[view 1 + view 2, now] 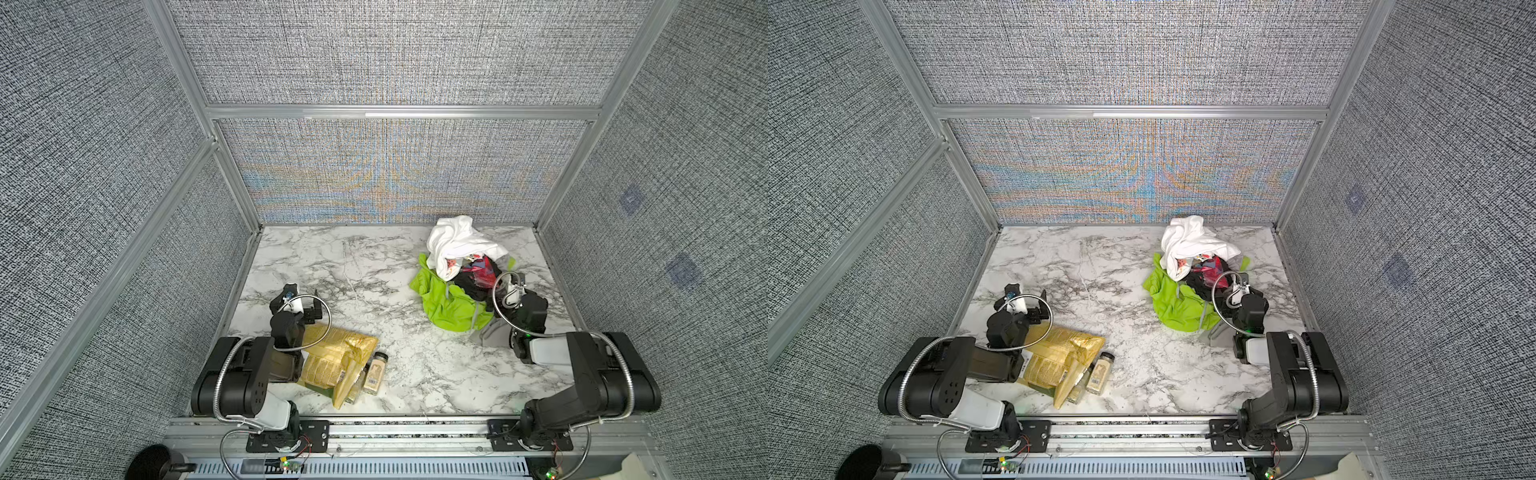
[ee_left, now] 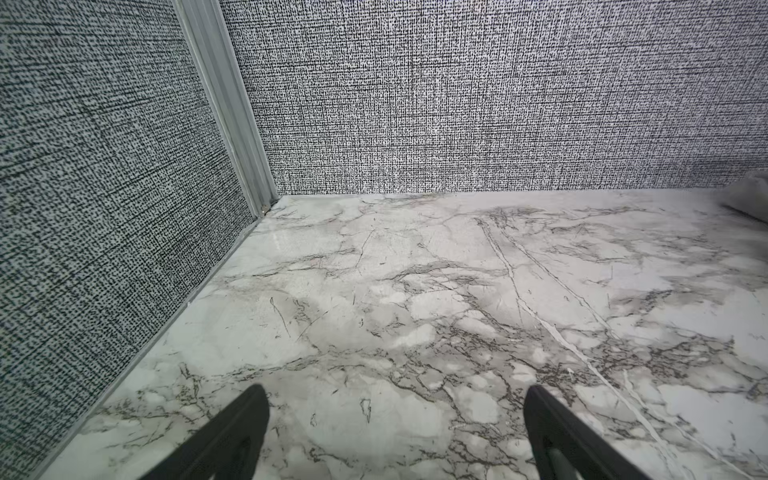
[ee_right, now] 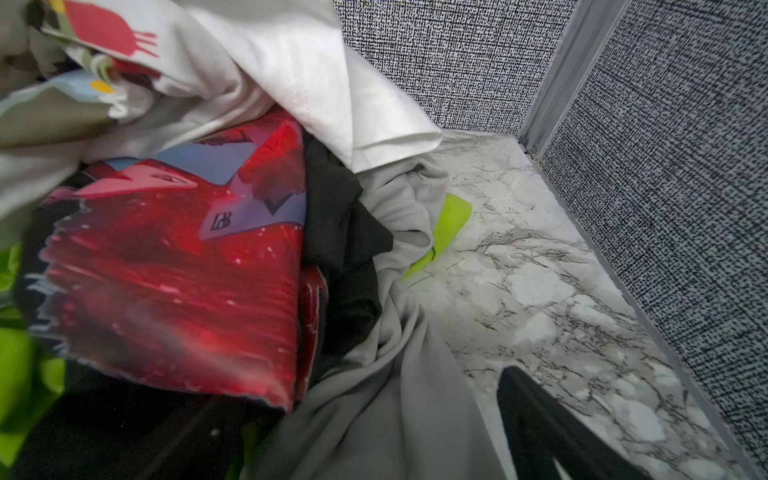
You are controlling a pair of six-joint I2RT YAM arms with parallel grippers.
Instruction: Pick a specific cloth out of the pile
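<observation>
The pile (image 1: 465, 266) lies at the back right of the marble table in both top views. The cloth (image 1: 444, 303) (image 1: 1173, 305) is lime green and spreads out from under the pile's front left. A white shirt (image 1: 457, 241) tops the pile, above a black garment with red print (image 3: 178, 270). A tip of the cloth (image 3: 451, 224) pokes out beside a grey garment (image 3: 395, 415). My right gripper (image 1: 509, 284) (image 3: 374, 399) is open at the pile's right side, over the grey garment; only one of its fingers (image 3: 540, 415) shows. My left gripper (image 1: 303, 297) (image 2: 395, 390) is open over bare marble, far from the pile.
Yellow food packets (image 1: 332, 357) and spice jars (image 1: 376, 372) lie at the front left beside the left arm. Woven grey walls (image 3: 665, 208) enclose the table on three sides; the right wall runs close to the right gripper.
</observation>
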